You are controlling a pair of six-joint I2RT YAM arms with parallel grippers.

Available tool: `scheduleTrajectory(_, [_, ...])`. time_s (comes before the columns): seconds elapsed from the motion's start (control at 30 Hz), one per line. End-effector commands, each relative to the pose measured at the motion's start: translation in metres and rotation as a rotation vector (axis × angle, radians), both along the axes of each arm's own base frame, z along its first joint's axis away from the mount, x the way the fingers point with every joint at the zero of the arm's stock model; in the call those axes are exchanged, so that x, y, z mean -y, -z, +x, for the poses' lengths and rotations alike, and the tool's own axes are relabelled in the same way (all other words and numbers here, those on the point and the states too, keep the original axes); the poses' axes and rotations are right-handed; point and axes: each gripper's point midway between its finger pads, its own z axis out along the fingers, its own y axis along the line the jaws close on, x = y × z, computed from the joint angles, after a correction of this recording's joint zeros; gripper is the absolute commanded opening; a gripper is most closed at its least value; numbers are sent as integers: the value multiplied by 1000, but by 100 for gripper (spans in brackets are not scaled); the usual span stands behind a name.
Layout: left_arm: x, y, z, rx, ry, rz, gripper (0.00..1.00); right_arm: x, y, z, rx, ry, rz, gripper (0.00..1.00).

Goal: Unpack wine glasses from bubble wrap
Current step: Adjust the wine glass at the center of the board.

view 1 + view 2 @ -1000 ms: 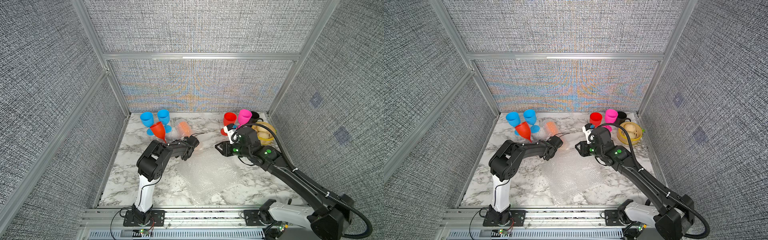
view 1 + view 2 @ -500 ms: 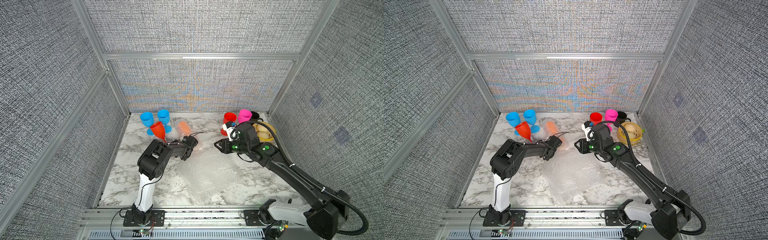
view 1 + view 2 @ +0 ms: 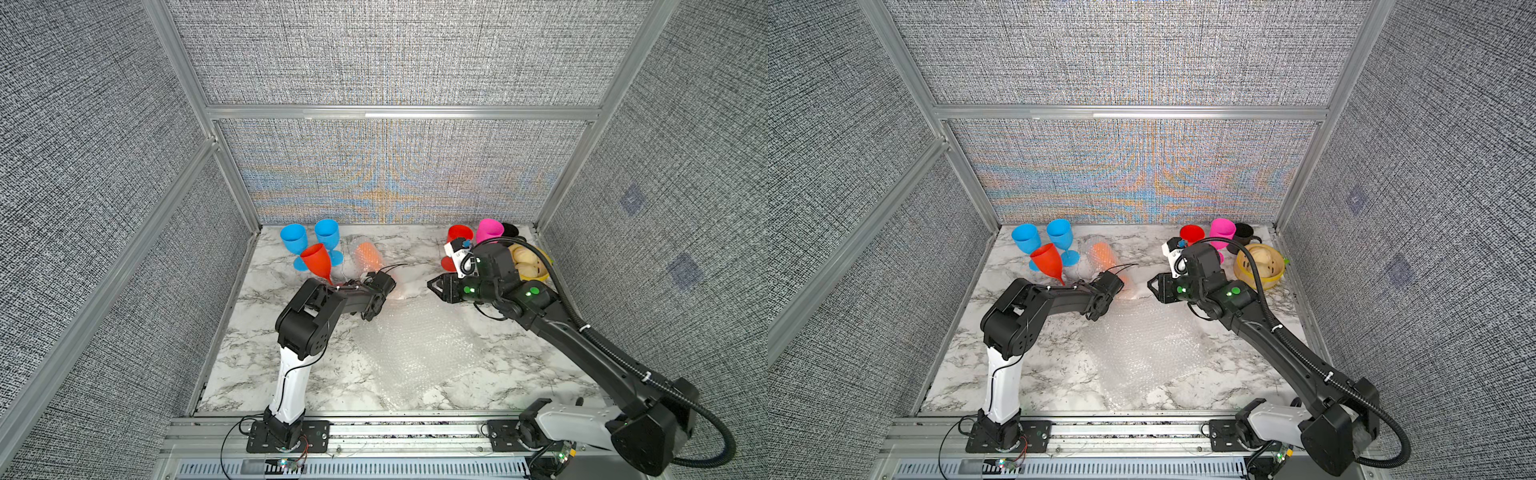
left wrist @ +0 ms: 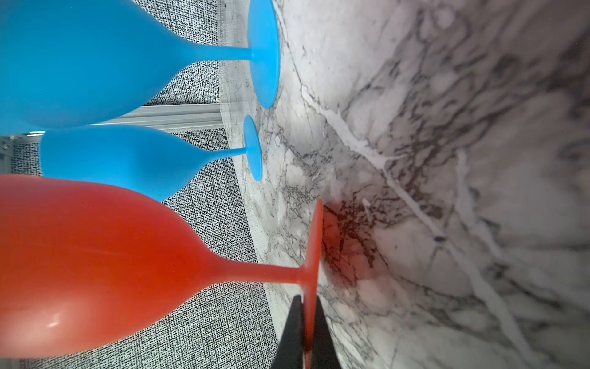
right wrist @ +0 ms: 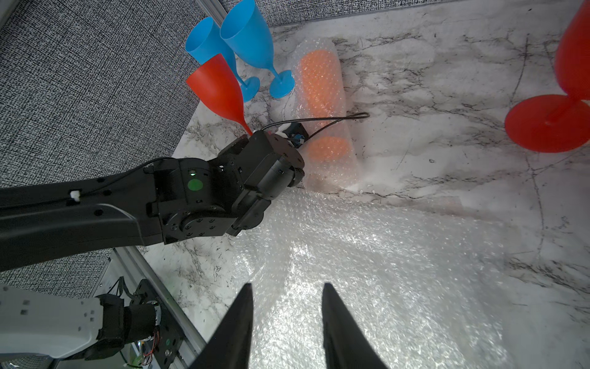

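- Bottom centre of a top view: a spent sheet of bubble wrap (image 3: 415, 345) lies flat on the marble tabletop (image 3: 257, 332), empty.
- The right gripper (image 5: 287, 289) hovers over the sheet's far edge. Its jaws stand partly apart with nothing between them.
- Mid-frame, left of centre: the left gripper (image 4: 307, 300) is clamped on the rim of the foot of a red goblet (image 4: 95, 262). In both top views the bowl leans toward the upper left, close to the two blue goblets (image 3: 327, 232) standing upright in the upper-left corner of the table. I cannot tell whether the red foot touches the marble.
- Just right of the blue pair, a wrapped orange goblet (image 5: 317, 83) lies on its side in its wrap, the only one not yet unpacked.
- Upper right of the table: a second red goblet (image 3: 457, 235) and a pink goblet (image 3: 489, 230) stand bare beside a black mug (image 3: 510, 229) and a yellow bowl (image 3: 536, 259).

My reading is that the step in hand is standing the red goblet beside the blue ones. The pinch is on the foot's rim alone, so the bowl can swing. I want to rotate the wrist until the stem is plumb, keep the bowl clear of the blue ones, lower slowly until the whole foot sits flat, then release and back straight out along the table.
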Motion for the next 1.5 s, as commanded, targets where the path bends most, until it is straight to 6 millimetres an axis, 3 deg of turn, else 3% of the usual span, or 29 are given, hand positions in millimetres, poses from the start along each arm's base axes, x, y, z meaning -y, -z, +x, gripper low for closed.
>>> scheduleTrajectory(0.0, [15, 32, -12, -140, 37, -138, 3, 3, -3, -1, 5, 12, -3, 38])
scheduleTrajectory(0.5, [22, 36, -17, -166, 46, -170, 9, 9, -7, -5, 17, 24, -7, 38])
scheduleTrajectory(0.63, [25, 34, -18, -174, 50, -185, 17, 10, -8, -5, 22, 26, -10, 38])
scheduleTrajectory(1.13, [33, 32, -25, -224, 53, -249, 21, 17, -13, -10, 37, 33, -23, 38])
scheduleTrajectory(1.47, [33, 35, -29, -256, 44, -262, 35, 19, -15, -10, 39, 38, -23, 38])
